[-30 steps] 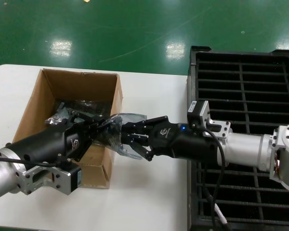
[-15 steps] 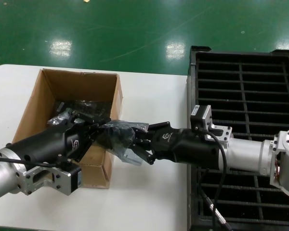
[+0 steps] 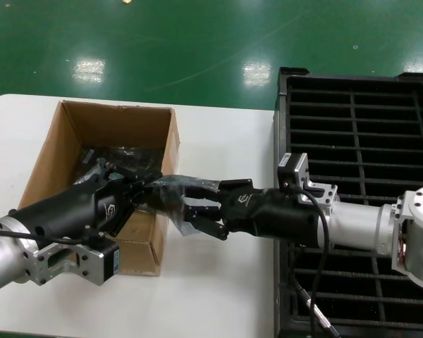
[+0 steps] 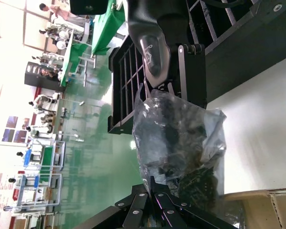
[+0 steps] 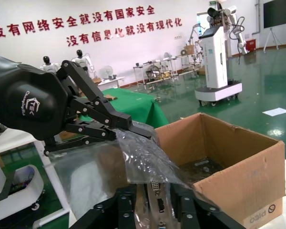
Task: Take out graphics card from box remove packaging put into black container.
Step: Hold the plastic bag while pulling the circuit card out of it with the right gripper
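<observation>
Head view, table: white top (image 3: 218,296) carrying the cardboard box, with the black container at its right edge.
Black container: large black plastic tray (image 3: 356,120) of parallel slotted ribs with a central divider; it sits on the right arm's side, well apart from the bagged card.
Box: brown corrugated cardboard (image 3: 120,123), plain walls, open top, more dark crinkly bagged items lying inside; the bagged card hangs just over its right wall.
Left gripper: black linkage fingers (image 3: 144,190) pinching the box-side end of the packaging from the left.
Right gripper: black fingers (image 3: 197,211) parted around the opposite end of the bag, reaching in from the tray side.
Packaging: translucent grey-blue crinkled film (image 3: 173,193), stretched between the two grippers above the gap between box wall and table; the left wrist view shows it (image 4: 181,138) wrinkled and glossy.
Graphics card: dark board with a silver bracket edge (image 5: 157,202) visible through the film in the right wrist view, inside the bag, right at the right gripper's fingers.
Key relation: the bag's long axis seems to run left to right between the grippers, so I judge that pulling them apart would strip the film; the right arm is nearer the tray.
</observation>
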Tool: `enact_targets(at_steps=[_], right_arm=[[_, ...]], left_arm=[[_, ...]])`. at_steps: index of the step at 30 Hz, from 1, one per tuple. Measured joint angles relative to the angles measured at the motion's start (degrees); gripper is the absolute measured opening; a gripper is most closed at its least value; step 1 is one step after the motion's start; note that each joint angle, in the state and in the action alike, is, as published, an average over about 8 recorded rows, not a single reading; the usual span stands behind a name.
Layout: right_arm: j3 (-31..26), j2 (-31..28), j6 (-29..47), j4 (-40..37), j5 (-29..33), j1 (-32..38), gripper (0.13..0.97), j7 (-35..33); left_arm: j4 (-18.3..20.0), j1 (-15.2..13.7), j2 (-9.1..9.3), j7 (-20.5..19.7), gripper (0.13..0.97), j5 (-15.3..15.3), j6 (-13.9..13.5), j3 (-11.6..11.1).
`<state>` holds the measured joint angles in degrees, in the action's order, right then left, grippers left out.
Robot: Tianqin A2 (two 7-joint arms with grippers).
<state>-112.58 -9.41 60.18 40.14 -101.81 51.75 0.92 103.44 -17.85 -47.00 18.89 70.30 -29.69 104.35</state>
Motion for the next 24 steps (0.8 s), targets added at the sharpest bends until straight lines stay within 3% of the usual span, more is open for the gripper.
enact_targets(at_steps=[15,24], right_arm=[[1.0,1.1,-0.7,-1.9,0.1,0.9,0.348,-0.3],[1.0,0.6,-0.5,-0.2,0.3,0.2,0.279,0.5]], left_arm=[[0.0,0.0,0.00,0.0,0.140,0.0,0.0,0.0],[0.0,0.0,0.00,0.0,0.140,0.0,0.0,0.0]])
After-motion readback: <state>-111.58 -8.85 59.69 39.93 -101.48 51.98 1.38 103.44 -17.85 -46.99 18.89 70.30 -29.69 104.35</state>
